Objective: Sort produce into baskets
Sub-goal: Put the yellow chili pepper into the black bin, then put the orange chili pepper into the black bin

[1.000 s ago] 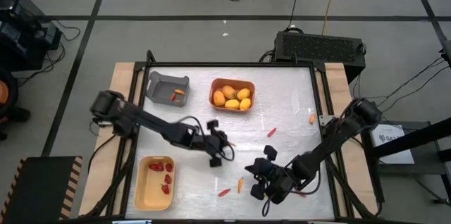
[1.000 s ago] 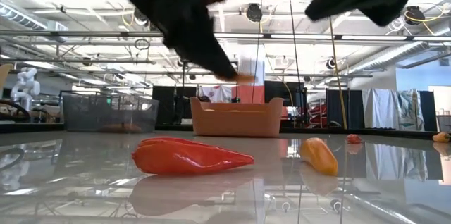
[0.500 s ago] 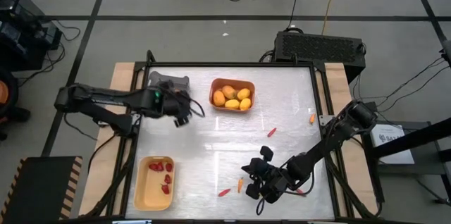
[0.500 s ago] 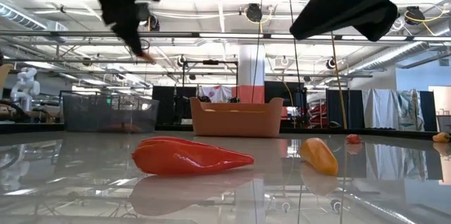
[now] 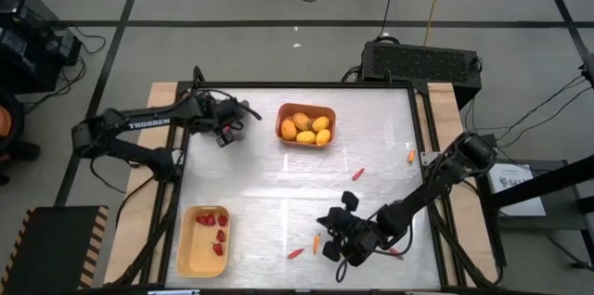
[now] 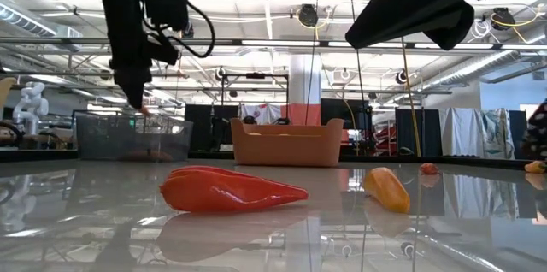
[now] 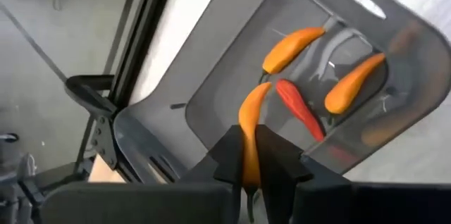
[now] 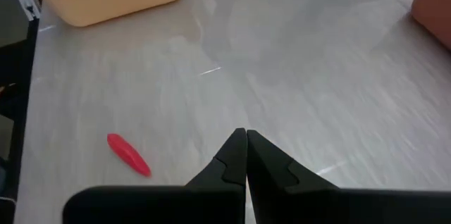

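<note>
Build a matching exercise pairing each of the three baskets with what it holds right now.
Things:
1. orange basket
2. pale yellow basket
3. grey basket

Contents:
A. dark red berries
B. carrot-like sticks
C. yellow-orange fruits

Pairs: 1-C, 2-A, 3-B

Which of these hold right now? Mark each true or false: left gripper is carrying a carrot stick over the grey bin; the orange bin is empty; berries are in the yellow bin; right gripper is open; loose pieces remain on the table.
1. The left gripper holds a carrot stick above the grey bin: true.
2. The orange bin is empty: false, it holds yellow-orange fruits.
3. Red berries lie in the pale yellow bin: true.
4. The right gripper is open: false, it is shut and empty.
5. Loose pieces remain on the table: true, such as the red stick.
</note>
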